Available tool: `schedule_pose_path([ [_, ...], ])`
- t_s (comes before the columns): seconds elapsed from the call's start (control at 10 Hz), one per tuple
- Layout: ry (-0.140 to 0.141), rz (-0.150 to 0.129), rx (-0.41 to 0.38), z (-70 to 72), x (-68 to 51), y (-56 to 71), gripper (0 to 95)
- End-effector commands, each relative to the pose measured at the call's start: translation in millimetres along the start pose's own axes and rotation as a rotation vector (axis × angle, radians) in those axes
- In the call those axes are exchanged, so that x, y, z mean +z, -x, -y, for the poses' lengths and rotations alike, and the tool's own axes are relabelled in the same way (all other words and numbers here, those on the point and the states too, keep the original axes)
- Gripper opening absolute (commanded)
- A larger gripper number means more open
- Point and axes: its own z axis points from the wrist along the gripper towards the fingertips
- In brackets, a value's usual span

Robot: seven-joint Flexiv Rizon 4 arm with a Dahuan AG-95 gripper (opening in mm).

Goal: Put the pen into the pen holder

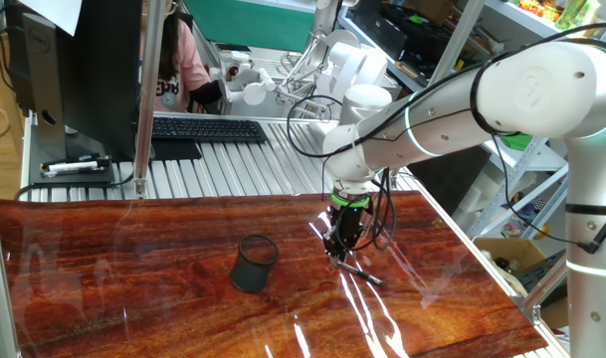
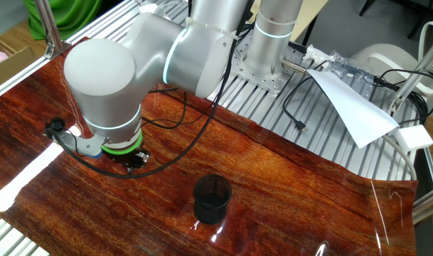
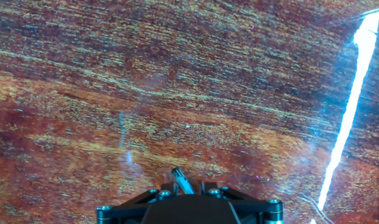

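The pen (image 1: 362, 272) is thin and black. It slants from my fingers down to the right, just over the wooden table. In the hand view its silvery tip (image 3: 182, 179) pokes out between my fingertips. My gripper (image 1: 338, 249) is low over the table with the jaws closed on the pen's end; it also shows in the hand view (image 3: 187, 188). The pen holder (image 1: 254, 263), a small black mesh cup, stands upright to the left of my gripper and apart from it. It also shows in the other fixed view (image 2: 212, 199), where my arm hides the fingers and the pen.
The wooden table top (image 1: 133, 298) has a glossy film with bright glare streaks (image 3: 348, 118). A keyboard (image 1: 208, 128) and a monitor (image 1: 74, 70) stand behind the table's far edge. White paper and cables (image 2: 351, 99) lie on the slatted bench beside the arm's base.
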Motion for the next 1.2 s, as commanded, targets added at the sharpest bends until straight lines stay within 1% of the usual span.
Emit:
schedule_pose_path([
  [0.1,0.000,0.000,0.000,0.1,0.0,-0.5,0.0],
  [0.4,-0.002,0.000,0.000,0.1,0.1,-0.5,0.0],
  [0.5,-0.006,-0.006,0.001,0.0,-0.1,-0.5,0.0],
  [0.6,-0.018,-0.026,0.004,-0.4,-1.7,-0.8,0.0],
  [0.7,-0.030,-0.035,0.006,-1.4,-5.2,-1.4,0.0],
  [0.8,-0.042,-0.049,0.009,-3.4,-13.1,-2.8,0.0],
  [0.9,-0.038,-0.075,0.014,-5.5,-21.2,-4.6,0.0],
  [1.0,-0.036,-0.085,0.014,-6.2,-23.5,-5.3,0.0],
  [1.2,-0.047,-0.097,0.028,-10.9,-31.8,-9.1,0.0],
])
